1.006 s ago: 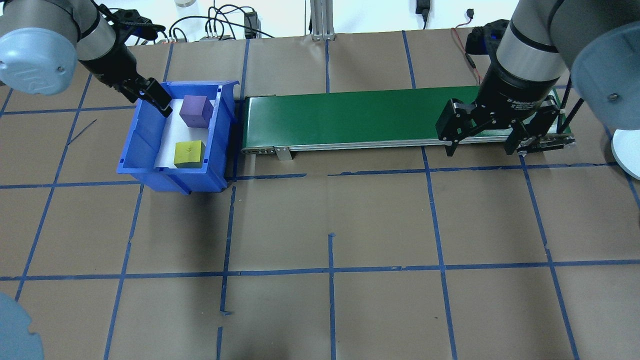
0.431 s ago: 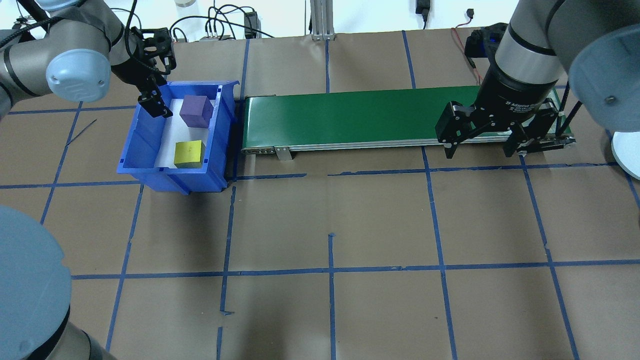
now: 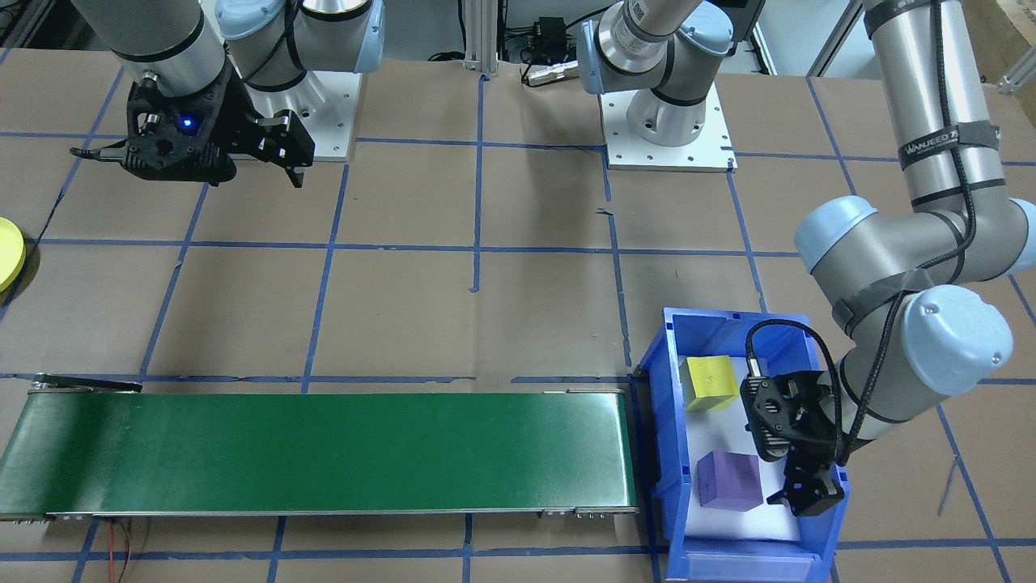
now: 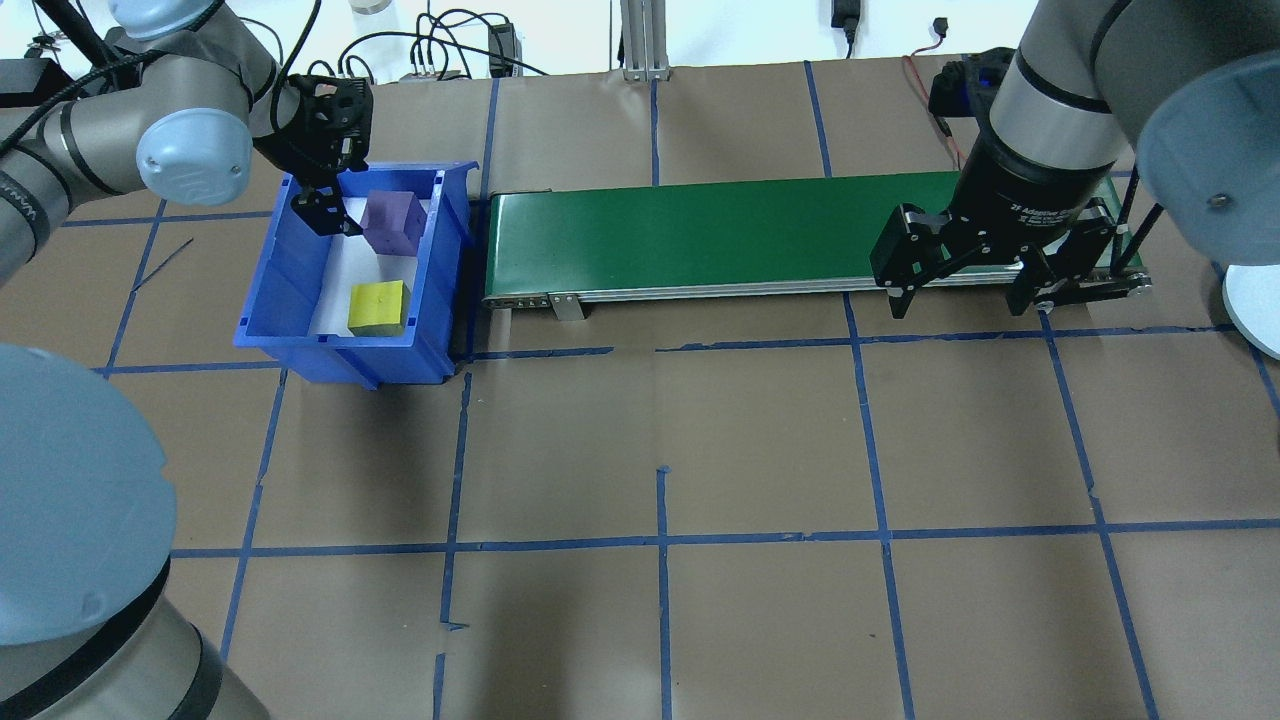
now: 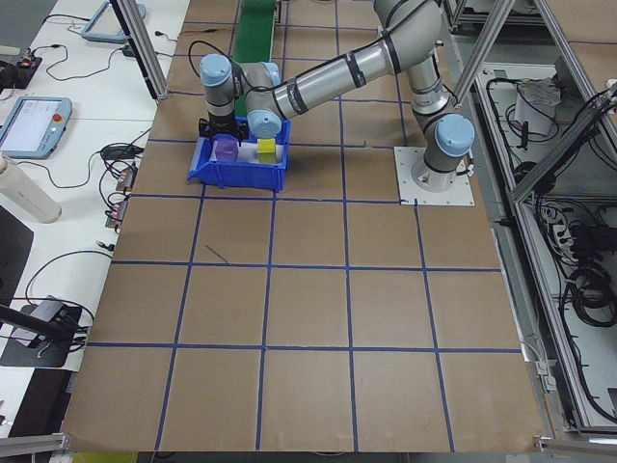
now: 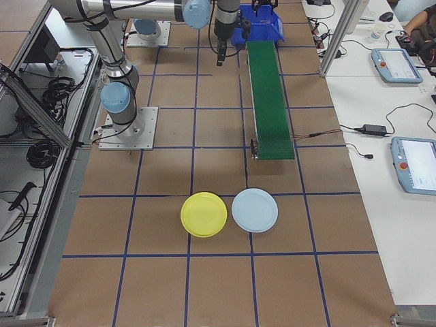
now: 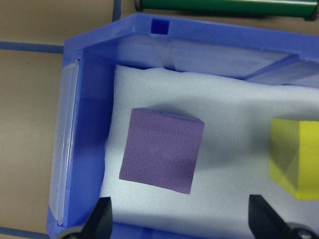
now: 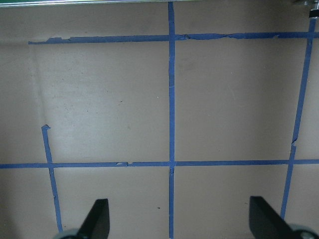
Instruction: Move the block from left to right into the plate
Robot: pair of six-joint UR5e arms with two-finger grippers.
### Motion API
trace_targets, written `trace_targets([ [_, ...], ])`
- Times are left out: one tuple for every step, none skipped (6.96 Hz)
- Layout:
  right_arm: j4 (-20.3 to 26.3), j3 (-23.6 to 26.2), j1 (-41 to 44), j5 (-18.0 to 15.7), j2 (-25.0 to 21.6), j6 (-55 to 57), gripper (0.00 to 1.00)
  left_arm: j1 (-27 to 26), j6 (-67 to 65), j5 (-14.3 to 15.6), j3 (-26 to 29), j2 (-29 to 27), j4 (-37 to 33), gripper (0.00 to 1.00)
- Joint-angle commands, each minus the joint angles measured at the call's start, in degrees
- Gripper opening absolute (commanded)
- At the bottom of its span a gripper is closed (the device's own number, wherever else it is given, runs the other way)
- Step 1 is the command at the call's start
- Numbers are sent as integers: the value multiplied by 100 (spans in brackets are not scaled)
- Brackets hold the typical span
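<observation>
Yellow plate (image 3: 8,251) cut off at frame edge; both pincers (image 4: 325,205) (image 4: 965,275) spread, empty.

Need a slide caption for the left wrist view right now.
Open left gripper above blue plastic bin, purple foam cube ahead, yellow foam cube alongside.

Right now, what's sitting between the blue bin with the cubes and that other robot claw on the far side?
In the overhead view, the green conveyor belt spans from the blue bin to the right gripper.
</observation>
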Motion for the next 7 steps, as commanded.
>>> trace_targets([
  [7,1,0,0,1,-1,100,-188,450,27,295,-319,-129,95],
  [-1,10,0,0,1,-9,100,-207,461,28,304,-373,-129,95],
  [-2,2,0,0,1,-10,100,-207,478,36,305,-434,-129,96],
  [-2,1,0,0,1,-10,100,-207,540,158,305,-539,-129,96],
  [-2,1,0,0,1,-18,100,-215,540,299,287,-592,-129,96],
  [-2,1,0,0,1,-18,100,-207,531,326,296,-680,-129,96],
  [-2,1,9,0,1,-10,100,-215,540,318,296,-672,-77,81],
])
